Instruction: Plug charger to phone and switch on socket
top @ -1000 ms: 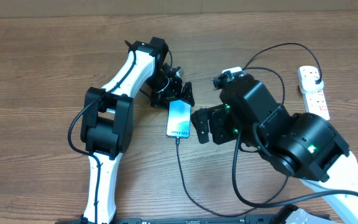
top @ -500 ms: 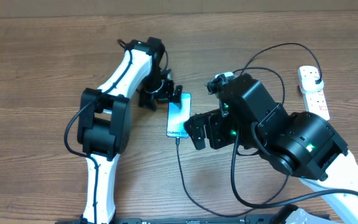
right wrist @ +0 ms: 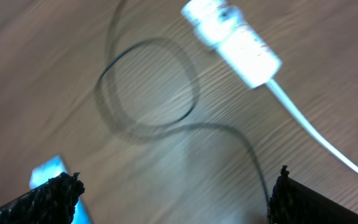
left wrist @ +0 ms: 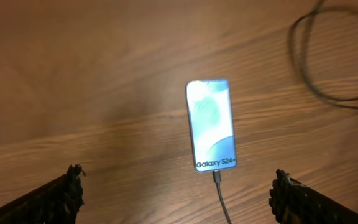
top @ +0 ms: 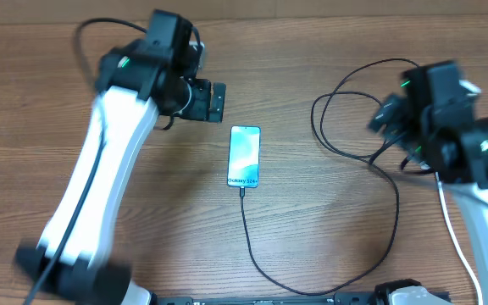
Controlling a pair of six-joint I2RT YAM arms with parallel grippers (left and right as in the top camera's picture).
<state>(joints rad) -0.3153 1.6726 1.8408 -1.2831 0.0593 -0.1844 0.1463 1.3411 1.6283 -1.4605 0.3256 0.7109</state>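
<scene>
Two gaping, empty grippers: left gripper (top: 213, 100) near the phone (top: 245, 157), which lies mid-table with the charger (top: 244, 212) seemingly seated; right gripper (right wrist: 176, 188) near the socket (right wrist: 234, 38). Reaching for its switch, I could snag the charger's loop and unplug it.

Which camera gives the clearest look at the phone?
The left wrist view: the phone fills more of it, lettering readable. Overhead shows the whole phone, but small. Right wrist catches only a blurred blue corner.

Phone (top: 245, 157) flanks are open (both sides); charger (top: 244, 216) loops lie beside the socket (right wrist: 238, 43).
</scene>
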